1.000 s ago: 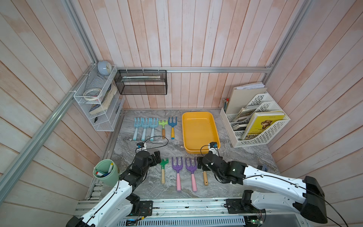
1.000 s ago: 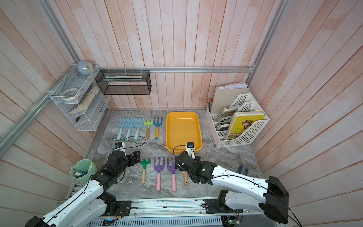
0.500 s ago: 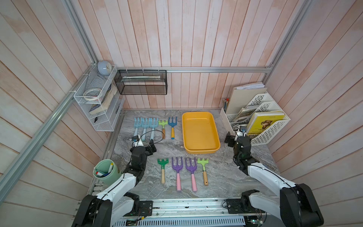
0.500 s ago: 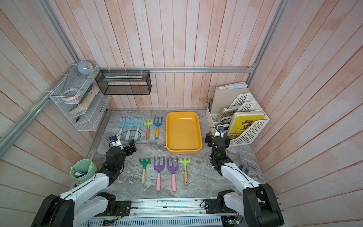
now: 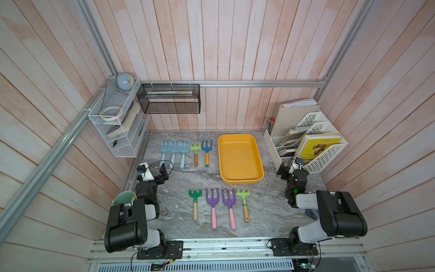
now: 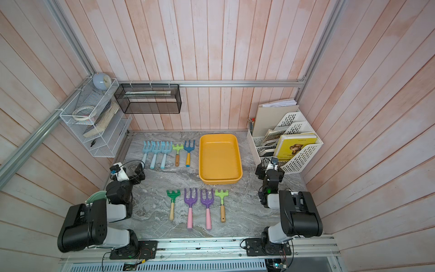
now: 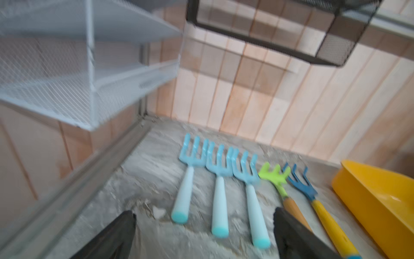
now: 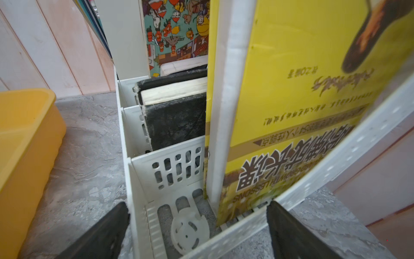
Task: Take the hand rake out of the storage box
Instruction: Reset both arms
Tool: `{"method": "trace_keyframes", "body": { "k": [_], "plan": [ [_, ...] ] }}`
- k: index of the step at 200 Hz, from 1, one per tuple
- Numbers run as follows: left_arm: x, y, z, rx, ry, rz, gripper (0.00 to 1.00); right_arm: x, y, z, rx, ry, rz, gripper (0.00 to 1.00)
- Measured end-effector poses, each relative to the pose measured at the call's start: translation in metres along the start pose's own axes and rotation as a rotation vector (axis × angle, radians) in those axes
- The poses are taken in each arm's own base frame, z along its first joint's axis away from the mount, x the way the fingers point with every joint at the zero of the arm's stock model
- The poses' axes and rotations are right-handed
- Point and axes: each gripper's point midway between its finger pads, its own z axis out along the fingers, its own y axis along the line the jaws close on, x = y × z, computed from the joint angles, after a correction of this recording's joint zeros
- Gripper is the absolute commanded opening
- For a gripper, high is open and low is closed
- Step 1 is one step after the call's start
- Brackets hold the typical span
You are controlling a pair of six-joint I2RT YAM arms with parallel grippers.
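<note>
Insp. note. We find the yellow storage box [image 5: 240, 137] flat on the marble tabletop [image 5: 183, 181], toward the rear, center-right. All hand rakes [image 6: 196, 200] we see lie outside it, on the tabletop.

Rear row, left of the box: three light-blue rakes [image 5: 173, 148], the rear lime rake [image 5: 195, 148] w/ wooden handle, and the dark-blue rake [image 5: 206, 146] w/ yellow handle. That last one is just beside the box wall, not touching.

Front row, near the box's front edge but apart from it: green rake [image 5: 195, 195], two purple rakes [image 5: 212, 200] w/ pink handles, and the front lime rake [image 5: 243, 194] w/ wooden handle.

Left gripper [image 7: 204, 212]: jaws spread wide, grasping nothing, low over the tabletop by the handle ends of the light-blue rakes.

Right gripper [image 8: 197, 204]: jaws spread wide, grasping nothing, facing the white file rack [image 5: 326, 155] at close range. A yellow book [image 5: 317, 147] stands in that rack.
</note>
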Motion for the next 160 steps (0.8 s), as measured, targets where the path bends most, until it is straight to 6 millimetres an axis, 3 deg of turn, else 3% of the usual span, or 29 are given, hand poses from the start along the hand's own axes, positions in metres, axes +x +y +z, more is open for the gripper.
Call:
{"method": "trace_keyframes", "body": {
  "k": [15, 37, 73, 88, 160],
  "plan": [
    [0.018, -0.012, -0.006, 0.042, 0.045, 0.01, 1.0, -0.002, 0.004, -0.005, -0.034, -0.032, 0.008, 0.98],
    [0.008, -0.045, 0.002, 0.143, -0.005, 0.091, 1.0, 0.005, 0.016, -0.013, -0.113, -0.056, -0.006, 0.98],
    [-0.012, -0.065, 0.034, 0.111, -0.035, 0.178, 1.0, -0.002, 0.021, -0.015, -0.146, -0.088, -0.007, 0.98],
    [-0.017, -0.062, 0.039, 0.08, -0.045, 0.192, 1.0, -0.004, 0.022, -0.015, -0.151, -0.099, -0.006, 0.98],
    [-0.008, -0.049, 0.039, 0.009, -0.008, 0.209, 1.0, -0.01, 0.023, -0.016, -0.155, -0.124, -0.002, 0.98]
  ]
}}
